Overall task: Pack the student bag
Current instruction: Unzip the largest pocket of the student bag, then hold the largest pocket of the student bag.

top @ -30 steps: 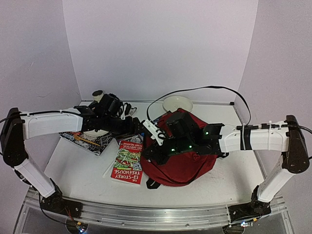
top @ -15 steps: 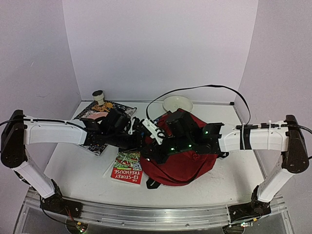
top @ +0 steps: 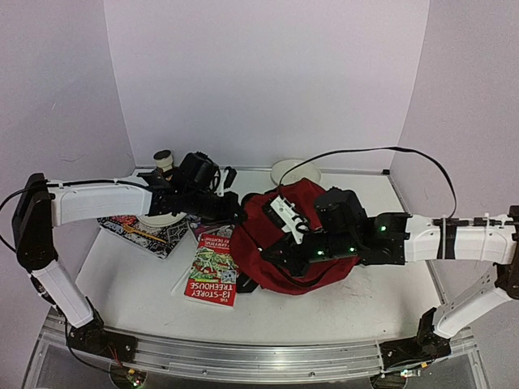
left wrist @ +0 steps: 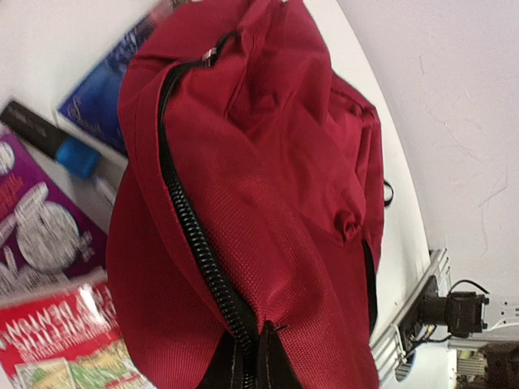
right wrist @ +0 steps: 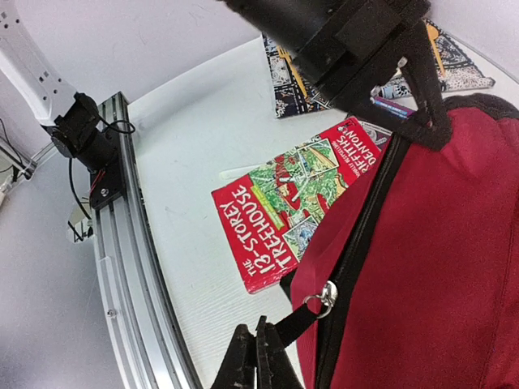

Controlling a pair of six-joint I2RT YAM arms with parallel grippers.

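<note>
Left fingers and right fingers pinch the student bag at its zipper edge.

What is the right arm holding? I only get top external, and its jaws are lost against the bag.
Observer: Right wrist view shows the right jaws shut on the black pull tab hanging from the zipper slider of the student bag.
Operator: Left arm?
Observer: The left jaws pinch the bag's black edge at the zipper's other end.
Operator: Zipper open?
Observer: Left wrist view: the zipper teeth look meshed along the stretch it shows.
</note>
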